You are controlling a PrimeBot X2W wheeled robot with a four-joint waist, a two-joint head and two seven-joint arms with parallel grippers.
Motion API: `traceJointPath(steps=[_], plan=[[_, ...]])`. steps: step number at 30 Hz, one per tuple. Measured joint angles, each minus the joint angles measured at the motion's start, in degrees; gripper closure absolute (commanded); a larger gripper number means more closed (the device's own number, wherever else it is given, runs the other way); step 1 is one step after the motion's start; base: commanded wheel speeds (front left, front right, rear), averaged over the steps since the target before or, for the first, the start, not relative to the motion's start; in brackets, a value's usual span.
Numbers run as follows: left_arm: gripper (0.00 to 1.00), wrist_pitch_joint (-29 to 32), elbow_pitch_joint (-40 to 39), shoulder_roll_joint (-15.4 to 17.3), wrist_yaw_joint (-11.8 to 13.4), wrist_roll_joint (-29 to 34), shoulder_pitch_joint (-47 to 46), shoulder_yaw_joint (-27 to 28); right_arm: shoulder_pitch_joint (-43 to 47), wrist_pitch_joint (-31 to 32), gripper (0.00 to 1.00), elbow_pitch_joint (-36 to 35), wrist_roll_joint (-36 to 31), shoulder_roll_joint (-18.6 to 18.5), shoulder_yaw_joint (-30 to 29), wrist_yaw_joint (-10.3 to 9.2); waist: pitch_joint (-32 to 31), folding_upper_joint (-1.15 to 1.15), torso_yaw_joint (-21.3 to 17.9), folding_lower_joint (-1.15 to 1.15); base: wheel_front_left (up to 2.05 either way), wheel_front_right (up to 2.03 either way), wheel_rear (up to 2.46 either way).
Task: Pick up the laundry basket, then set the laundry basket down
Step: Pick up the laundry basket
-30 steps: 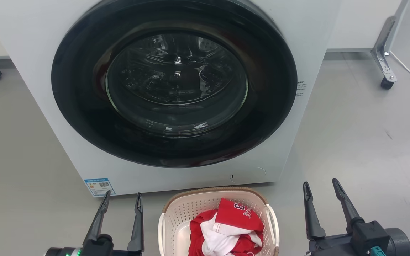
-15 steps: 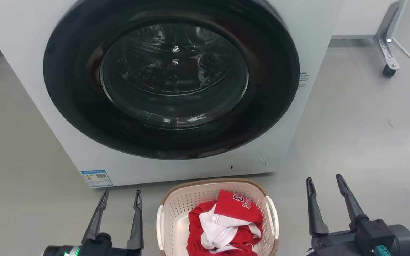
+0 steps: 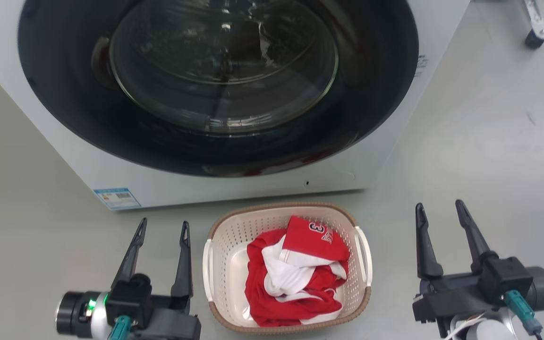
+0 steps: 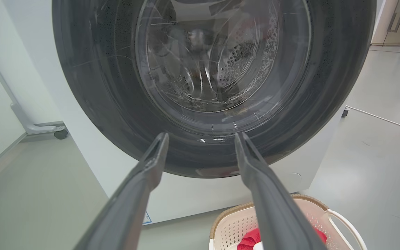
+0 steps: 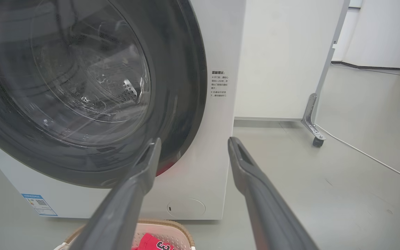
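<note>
- You see the laundry basket (image 3: 234, 236) standing on the grey floor (image 3: 480, 141), between the two end effectors and very near the front of the white washer (image 3: 234, 189).
- In the basket lies a crumpled red and white garment (image 3: 300, 278). A dark number 3 shows on its red part. The garment covers most of the bottom and lies below the brown rim.
- The basket's left handle (image 3: 206, 269) and right handle (image 3: 365, 257) are apart from both end effectors.
- The left end effector (image 3: 164, 224) is just beside the left handle without touching it. Its two fingers are spread and hold nothing.
- The right end effector (image 3: 439, 204) is a little farther from the basket, on its right side. Its fingers are also apart and empty.
- The round dark door (image 3: 225, 61) of the washer is closed and rises directly behind the basket.
- A small label (image 3: 116, 198) sits at the washer's lower left corner.
- A caster wheel (image 3: 534, 40) stands on the floor at the far right, well apart from the basket.
</note>
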Motion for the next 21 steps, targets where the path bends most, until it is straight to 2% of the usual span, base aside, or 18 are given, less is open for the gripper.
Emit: traceJointPath(steps=[13, 21], plan=[[0.0, 0.1, 8.66, -0.58, -1.01, -1.03, -10.4, -0.75, -11.41, -0.14, 0.0, 9.1, -0.02, -1.04, -0.14, 2.36, 9.74, 0.0, 0.56, 0.01, 0.0, 0.0, 0.0], [0.0, 1.31, 15.1, -0.93, -1.44, -1.94, -17.24, -0.71, -18.06, -0.14, 0.0, 15.74, 0.01, -1.07, -0.56, 2.82, 16.56, 0.01, 0.94, 0.01, 0.0, 0.0, 0.0]])
